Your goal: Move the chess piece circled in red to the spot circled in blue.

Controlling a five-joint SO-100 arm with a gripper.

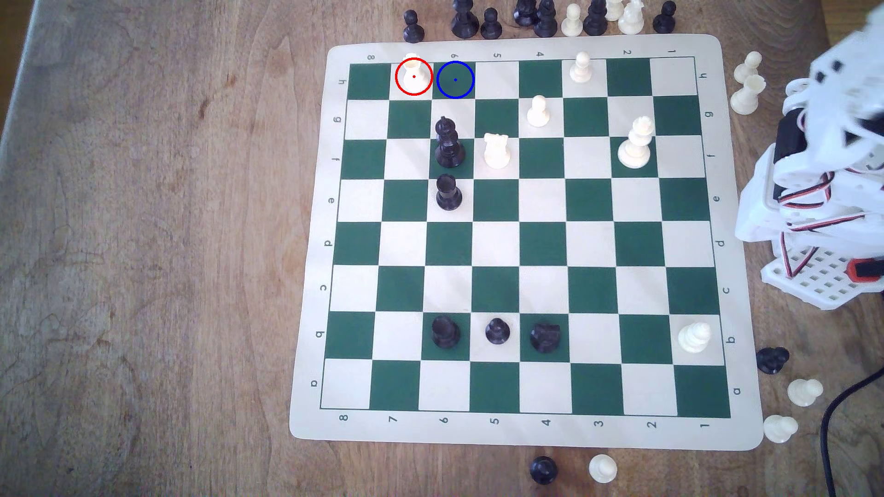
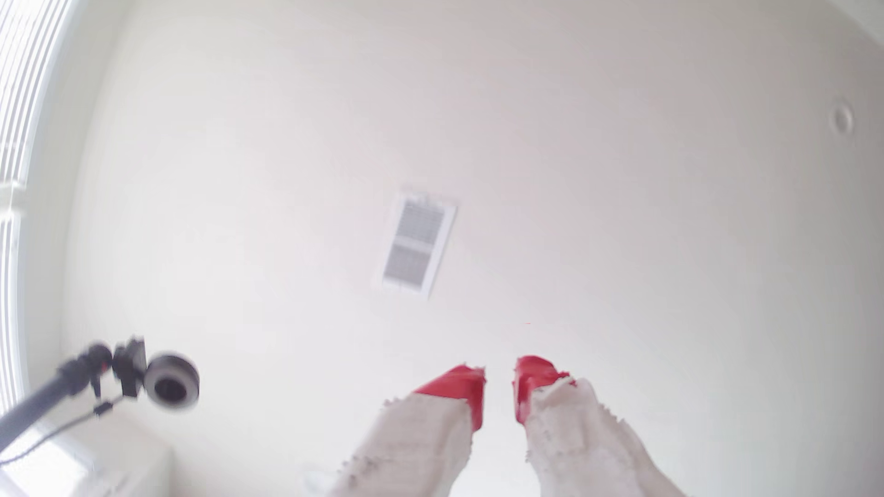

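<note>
The chess piece circled in red (image 1: 413, 76) is cream-white and stands on a cream square in the board's far row, at the exterior view's upper left. Directly to its right in that view lies the spot circled in blue (image 1: 455, 80), a bare dark green square. My white arm (image 1: 823, 157) is folded up off the board's right edge, far from both. In the wrist view my gripper (image 2: 500, 377) points up at a white ceiling. Its red-tipped fingers (image 2: 459, 387) stand slightly apart with nothing between them.
A green-and-cream chess mat (image 1: 521, 239) lies on the wooden table. Two black pieces (image 1: 448, 143) stand just below the blue spot, with a white rook-like piece (image 1: 496, 150) beside them. Captured pieces (image 1: 540, 19) line the far edge and the right side. A camera on a boom (image 2: 165, 382) hangs overhead.
</note>
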